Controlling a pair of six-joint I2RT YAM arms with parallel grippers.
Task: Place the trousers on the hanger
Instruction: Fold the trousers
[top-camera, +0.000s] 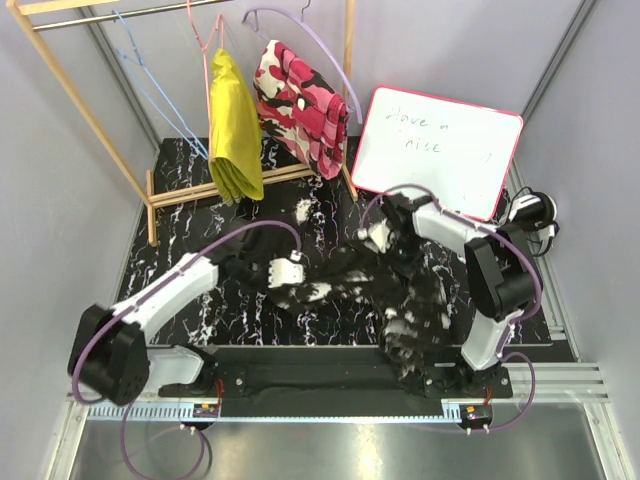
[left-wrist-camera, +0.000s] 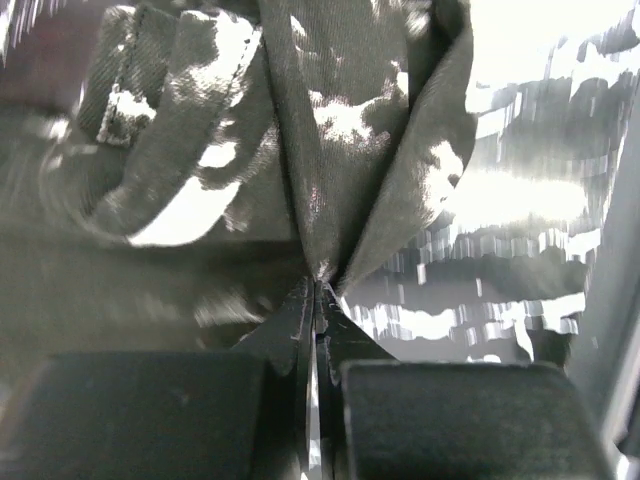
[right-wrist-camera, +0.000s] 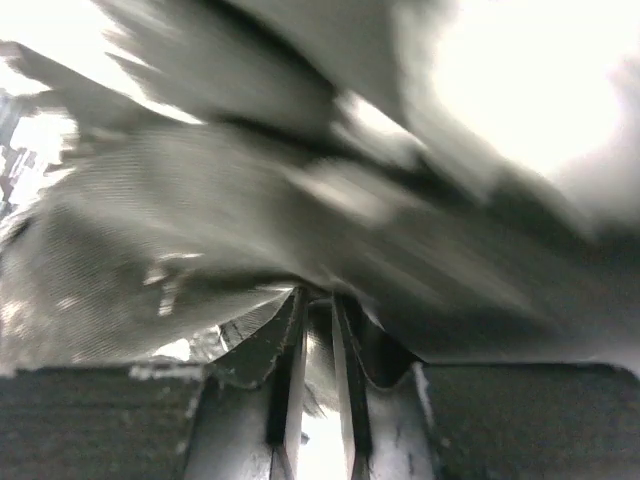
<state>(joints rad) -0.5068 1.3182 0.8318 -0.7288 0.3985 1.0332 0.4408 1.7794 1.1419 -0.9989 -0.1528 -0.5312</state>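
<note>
The black trousers (top-camera: 395, 290) with white blotches lie bunched on the table between the arms and spill over its near edge at the right. My left gripper (top-camera: 262, 268) is shut on a fold of the trousers (left-wrist-camera: 340, 140) at their left end. My right gripper (top-camera: 385, 232) is closing on the trousers (right-wrist-camera: 250, 230) at their far side; the fabric fills both wrist views. The light-blue wire hanger (top-camera: 150, 85) hangs on the wooden rack at the far left, apart from both grippers.
The wooden rack (top-camera: 60, 70) stands at the back, also holding a yellow garment (top-camera: 233, 130) on a pink hanger and a pink camouflage garment (top-camera: 300, 105) on a lilac hanger. A whiteboard (top-camera: 435, 150) leans at the back right.
</note>
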